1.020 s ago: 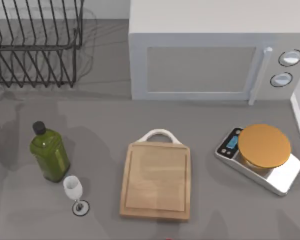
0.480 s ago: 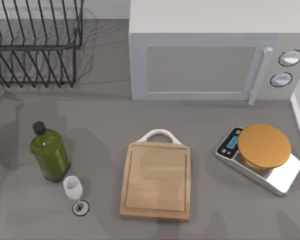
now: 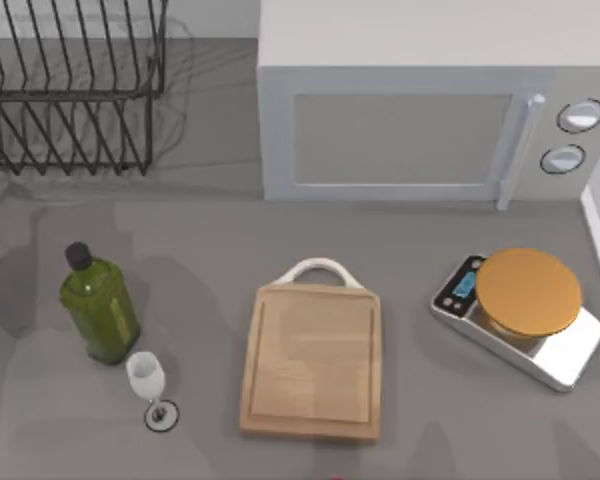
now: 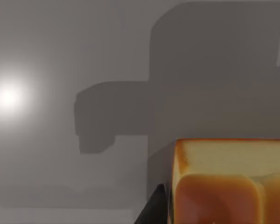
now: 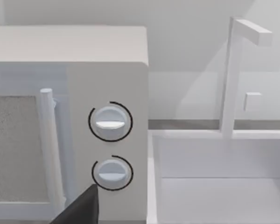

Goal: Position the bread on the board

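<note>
A grey surface (image 3: 210,260) carries a white microwave (image 3: 420,110) along its far edge and a black wire dish rack (image 3: 70,90) in the far left corner. Near the left edge stand a green bottle (image 3: 98,310) and, just beside it toward the near edge, a small wine glass (image 3: 148,382). The board (image 3: 312,360) lies bare at the middle of the near edge, its white loop handle pointing toward the microwave. A silver scale (image 3: 520,315) with a round tan disc sits by the right edge. In the left wrist view the bread (image 4: 228,184) fills the corner close to the camera, pale side up above a golden-brown crust, with a dark finger (image 4: 155,210) of the left gripper touching its side; it hangs above plain grey surface and seems pinched. The right wrist view faces the microwave's two dials (image 5: 111,147), one dark finger (image 5: 81,210) at the edge; whether the right gripper's fingers are spread I cannot tell.
</note>
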### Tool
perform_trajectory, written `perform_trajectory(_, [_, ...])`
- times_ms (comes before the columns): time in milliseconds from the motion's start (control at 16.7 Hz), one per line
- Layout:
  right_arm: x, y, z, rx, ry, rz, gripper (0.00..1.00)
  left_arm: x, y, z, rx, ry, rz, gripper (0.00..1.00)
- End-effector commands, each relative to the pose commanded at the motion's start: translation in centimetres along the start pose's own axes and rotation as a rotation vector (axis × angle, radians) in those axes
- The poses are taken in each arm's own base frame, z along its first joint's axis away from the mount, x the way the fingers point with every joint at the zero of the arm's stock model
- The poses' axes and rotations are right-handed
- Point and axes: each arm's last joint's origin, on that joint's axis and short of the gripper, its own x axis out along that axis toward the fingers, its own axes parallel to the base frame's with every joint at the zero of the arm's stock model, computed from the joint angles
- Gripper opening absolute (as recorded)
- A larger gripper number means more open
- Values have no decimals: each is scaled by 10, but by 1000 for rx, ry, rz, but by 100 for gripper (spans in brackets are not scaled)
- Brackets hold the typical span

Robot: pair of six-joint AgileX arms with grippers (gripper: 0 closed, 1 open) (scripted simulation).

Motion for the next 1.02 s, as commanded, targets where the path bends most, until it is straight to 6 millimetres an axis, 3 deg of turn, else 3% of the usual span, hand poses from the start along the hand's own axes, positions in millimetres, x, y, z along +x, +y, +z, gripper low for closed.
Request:
perform_trajectory(120, [0, 0, 0, 0, 0, 0, 100, 0, 0, 0, 0, 0, 0, 0])
perform_trajectory(540, [0, 0, 0, 0, 0, 0, 100, 0, 0, 0, 0, 0, 0, 0])
perform_trajectory(720, [0, 0, 0, 0, 0, 0, 100, -17, -1, 1, -6, -21, 3, 0])
perform_trajectory(1020, [0, 0, 0, 0, 0, 0, 100, -65, 1, 3, -3, -6, -16, 0])
